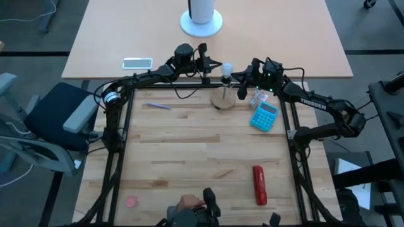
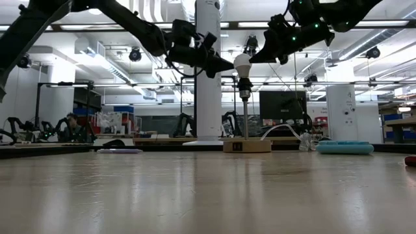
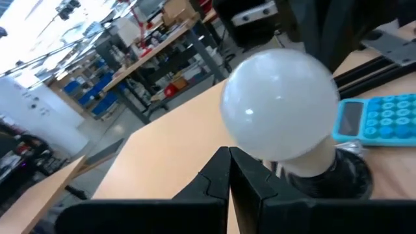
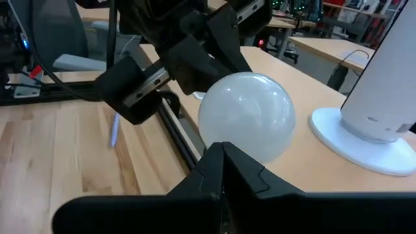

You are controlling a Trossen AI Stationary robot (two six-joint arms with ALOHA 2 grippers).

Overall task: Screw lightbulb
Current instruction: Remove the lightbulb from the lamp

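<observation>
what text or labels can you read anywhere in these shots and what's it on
"TROSSEN": white letters on the right arm in the high view.
Blue calculator: the keys carry markings, too small to read.
White sign on a room pillar in the low view: dark print, too blurred to read.
Small dark mark on the wooden base under the lightbulb: unreadable.
Nothing else legible.

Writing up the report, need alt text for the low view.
A white lightbulb sits atop a thin post on a wooden base, with the left gripper and right gripper, both shut, flanking it from above. A workshop lies behind.
</observation>
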